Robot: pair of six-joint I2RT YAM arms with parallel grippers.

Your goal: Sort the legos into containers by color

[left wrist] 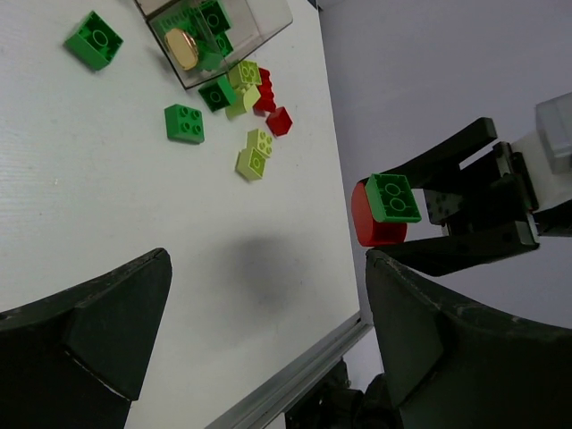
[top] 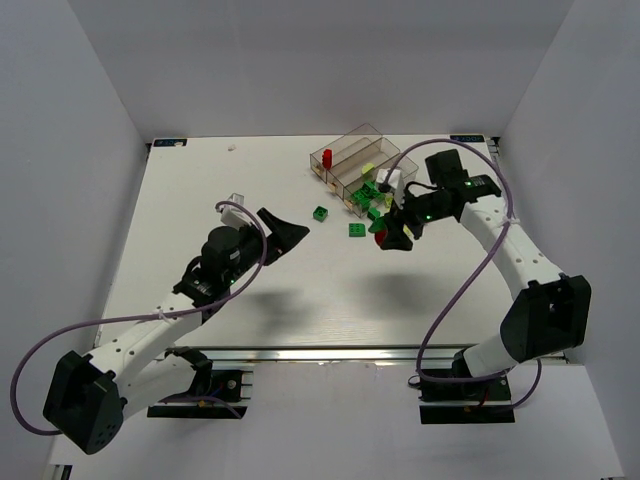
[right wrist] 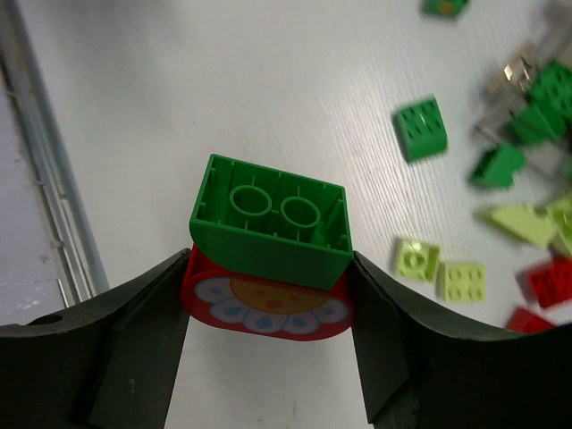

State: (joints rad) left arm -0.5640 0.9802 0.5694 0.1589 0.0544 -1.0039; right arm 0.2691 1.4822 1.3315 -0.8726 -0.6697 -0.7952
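My right gripper [top: 393,238] is shut on a red flower-printed brick stuck to a dark green brick [right wrist: 268,228], held above the table right of centre. The pair also shows in the left wrist view [left wrist: 384,210]. The clear three-compartment tray [top: 355,135] lies at the back, with a red piece [top: 327,158] in one compartment. Loose dark green bricks [top: 320,212] [top: 357,230] lie before it, and a mixed pile of green, lime and red bricks [top: 375,195] sits at its near end. My left gripper [top: 285,235] is open and empty, left of the bricks.
In the right wrist view a green brick [right wrist: 422,128], two lime bricks [right wrist: 416,259] and red bricks [right wrist: 545,281] lie on the table below. The table's metal edge rail [right wrist: 49,179] runs along the front. White walls enclose the table.
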